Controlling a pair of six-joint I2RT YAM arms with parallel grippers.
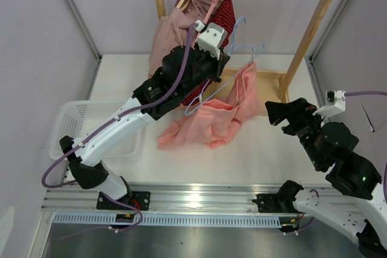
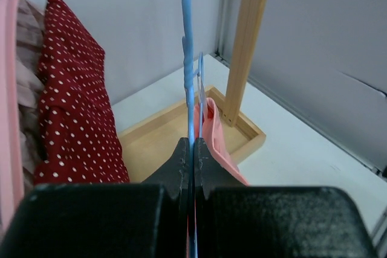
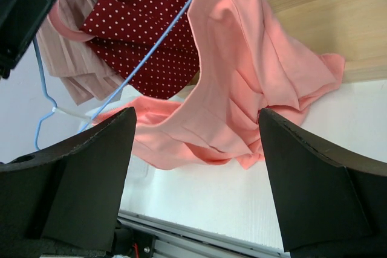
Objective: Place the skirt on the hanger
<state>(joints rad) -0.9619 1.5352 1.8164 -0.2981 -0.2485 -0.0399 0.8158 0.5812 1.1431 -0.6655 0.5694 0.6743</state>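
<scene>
**Item 1, skirt [image 1: 208, 122].** One part is draped over an arm of the hanger [image 2: 188, 40], which is raised beside the wooden rack [image 1: 309, 39]. The rest is hanging loose above the table [image 1: 272, 155]. It is judged to be only partly hung.

**Item 2, left gripper [image 2: 193, 155].** The jaws are pressed together on the hanger's thin wire. The hanger is held aloft, close to the dotted garment [image 2: 72, 101].

**Item 3, right gripper [image 3: 196, 119].** The jaws are spread wide and nothing is held. It is set just beside the skirt's right edge, facing the folds.

**Hazards, as judged:**
- The draped part may be dragged off the hanger if the loose part is pulled sideways or downward, since little fabric is caught over the wire.
- The hanger may be swivelled or slipped within the narrow pinch if the skirt's weight is shifted to one end.
- Several layers may be taken together if the wide jaws are closed on the bunched folds. The waist opening would then be left shut.
- The hanger's free end may be snagged on the dotted garment nearby.
- How firmly the fabric is seated on the wire cannot be told.
</scene>
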